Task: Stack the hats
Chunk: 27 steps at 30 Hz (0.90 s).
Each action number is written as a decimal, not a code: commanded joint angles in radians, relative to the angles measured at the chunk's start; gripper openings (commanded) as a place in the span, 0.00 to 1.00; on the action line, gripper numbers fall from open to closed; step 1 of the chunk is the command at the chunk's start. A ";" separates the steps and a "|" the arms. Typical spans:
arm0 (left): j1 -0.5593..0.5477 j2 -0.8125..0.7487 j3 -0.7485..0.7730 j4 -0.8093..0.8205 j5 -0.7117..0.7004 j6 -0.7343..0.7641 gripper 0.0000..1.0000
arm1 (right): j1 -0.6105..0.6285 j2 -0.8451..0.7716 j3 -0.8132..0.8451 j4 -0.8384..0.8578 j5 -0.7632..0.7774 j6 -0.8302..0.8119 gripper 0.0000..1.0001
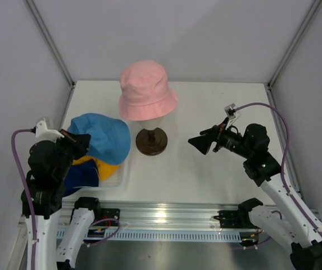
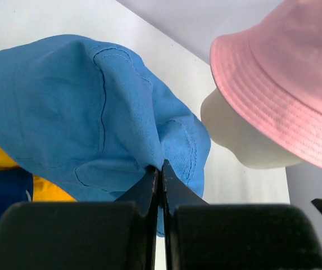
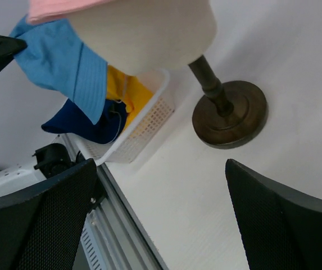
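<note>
From above, the left arm stands folded at the left edge of the frame with its wrist turned toward the centre. The left claw (image 1: 77,143) is clenched on the near-left brim of the light blue hat (image 1: 103,135), which droops over the clear tray (image 1: 122,175) in the lower left. Under it in the tray lie the yellow hat (image 1: 105,169) and the dark navy hat (image 1: 82,176). The pink hat (image 1: 147,90) sits at upper centre on the beige head form (image 1: 151,124), whose brown base (image 1: 152,142) stands on the white table (image 1: 217,107). The right arm reaches in from the lower right, bent at the elbow. The right claw (image 1: 197,142) hangs released right of centre, pointing at the base and apart from every hat. The left wrist view adds the grip itself: two black fingers (image 2: 144,191) pressed together at bottom centre, a fold of blue fabric pinched between their tips. The blue crown fills the upper left, yellow and navy show at the lower left edge, and the pink brim is at upper right. The right wrist view shows its own fingers (image 3: 42,219) spread wide at the lower corners with bare table between them. The base is right of centre, the tray's mesh wall centre left, and the blue hat hangs at upper left.
</note>
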 commanded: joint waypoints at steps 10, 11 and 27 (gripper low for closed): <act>0.008 -0.069 0.212 -0.209 -0.065 0.027 0.01 | 0.141 -0.080 0.176 -0.031 -0.076 -0.058 0.99; 0.008 -0.069 0.225 -0.232 -0.088 0.042 0.01 | 0.147 -0.076 0.187 -0.033 -0.084 -0.055 0.99; 0.008 -0.041 0.254 -0.190 -0.182 0.025 0.01 | 0.171 -0.007 0.338 -0.050 -0.086 -0.062 0.99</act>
